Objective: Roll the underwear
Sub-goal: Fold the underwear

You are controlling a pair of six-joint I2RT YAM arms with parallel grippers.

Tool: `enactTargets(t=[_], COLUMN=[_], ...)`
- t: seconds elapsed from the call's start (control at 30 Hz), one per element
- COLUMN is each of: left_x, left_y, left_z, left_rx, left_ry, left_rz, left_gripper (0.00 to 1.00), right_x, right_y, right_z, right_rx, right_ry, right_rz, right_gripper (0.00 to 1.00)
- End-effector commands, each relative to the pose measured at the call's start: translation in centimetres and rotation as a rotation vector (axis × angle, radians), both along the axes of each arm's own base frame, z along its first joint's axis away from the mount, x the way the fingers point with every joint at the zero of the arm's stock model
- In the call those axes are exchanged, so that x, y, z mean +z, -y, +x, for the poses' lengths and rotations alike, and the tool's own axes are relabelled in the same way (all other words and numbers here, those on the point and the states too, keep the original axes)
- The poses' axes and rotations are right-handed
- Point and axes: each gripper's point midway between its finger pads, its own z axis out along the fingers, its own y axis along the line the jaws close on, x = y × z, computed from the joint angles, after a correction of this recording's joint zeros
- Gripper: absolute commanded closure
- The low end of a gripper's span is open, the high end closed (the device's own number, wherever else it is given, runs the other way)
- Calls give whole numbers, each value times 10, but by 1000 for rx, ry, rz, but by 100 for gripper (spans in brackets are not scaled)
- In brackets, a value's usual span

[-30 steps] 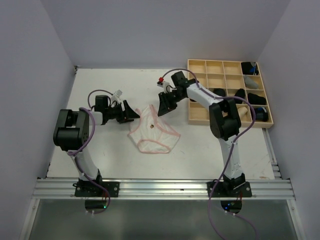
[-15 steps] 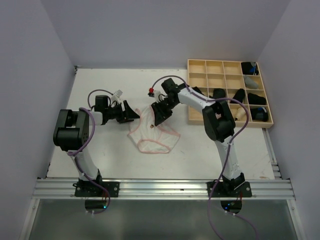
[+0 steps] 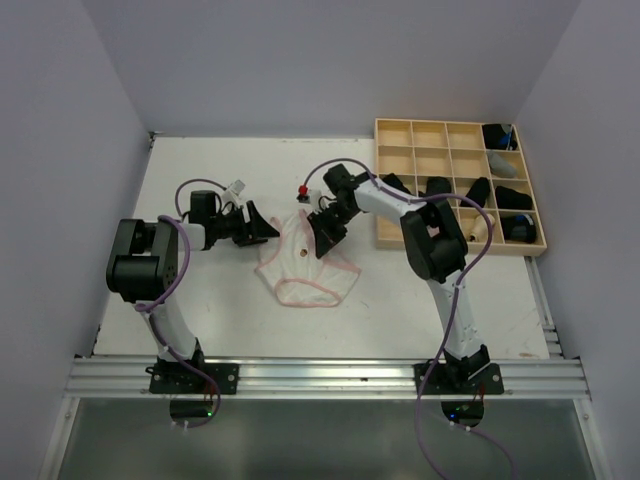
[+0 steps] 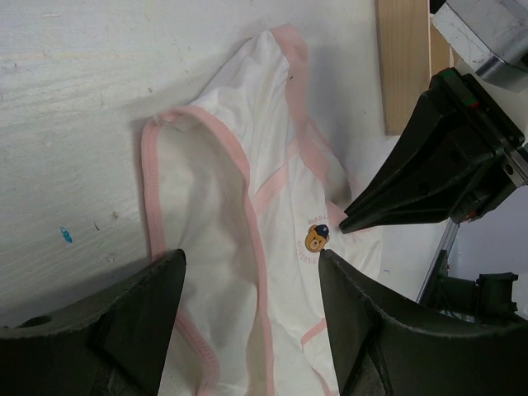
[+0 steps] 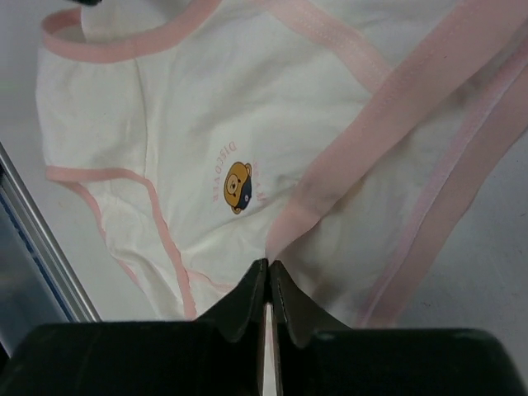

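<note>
The whitish underwear (image 3: 305, 264) with pink edging and a small bear print lies flat mid-table, also plain in the left wrist view (image 4: 272, 206) and the right wrist view (image 5: 206, 124). My right gripper (image 3: 322, 240) sits on its upper right edge, with the jaws pinched together on a fold of the pink band (image 5: 268, 264). At the cloth's upper left edge, my left gripper (image 3: 268, 230) stands open. Its two fingers straddle the fabric (image 4: 252, 260) without closing on it.
A pale wooden grid tray (image 3: 430, 135) stands at the back right. Black rolled briefs (image 3: 515, 197) fill several of its right-hand cells. The tray's corner (image 4: 404, 66) shows in the left wrist view, close behind the right arm.
My right gripper has moved toward the front and down from beside the tray onto the underwear's upper right edge and has shut on the pink band. The left arm has stayed still.
</note>
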Motion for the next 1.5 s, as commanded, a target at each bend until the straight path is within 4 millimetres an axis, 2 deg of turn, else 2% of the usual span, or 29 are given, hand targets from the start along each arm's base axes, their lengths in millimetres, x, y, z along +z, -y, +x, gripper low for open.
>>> enactTargets(t=[0.0, 0.1, 0.27, 0.37, 0.6, 0.8, 0.93, 1.03, 1.23, 1.33, 1.47], left_x=[-30, -30, -30, -31, -33, -35, -36, -35, -31, -30, -31], left_y=[-15, -16, -16, -16, -19, -22, -24, -25, -22, -22, -22], left_z=[-13, -14, -16, -16, -16, -17, -17, -16, -15, -15, -17], left_rx=[38, 33, 31, 28, 24, 26, 27, 26, 10, 9, 1], left_ry=[-67, -63, -67, -66, -69, -77, -83, -83, -69, -68, -69], left_rz=[88, 97, 101, 104, 122, 136, 150, 151, 134, 132, 136], left_gripper=[29, 29, 29, 29, 29, 29, 29, 29, 29, 29, 29], right_x=[22, 36, 46, 40, 25, 20, 21, 25, 37, 32, 21], right_y=[-4, 2, 16, 29, 42, 50, 45, 42, 56, 66, 75], right_z=[-10, -7, 7, 11, 14, 26, 34, 36, 33, 28, 30], right_rx=[43, 12, -51, -81, -114, -174, -210, -212, -154, -114, -93], right_ry=[-13, -14, 6, 1, -21, -9, -15, -26, 44, 56, 69], right_rz=[70, 94, 94, 64, 18, -9, 8, 23, -11, -50, -106], right_gripper=[98, 100, 100, 100, 100, 100, 100, 80, 74, 70, 64])
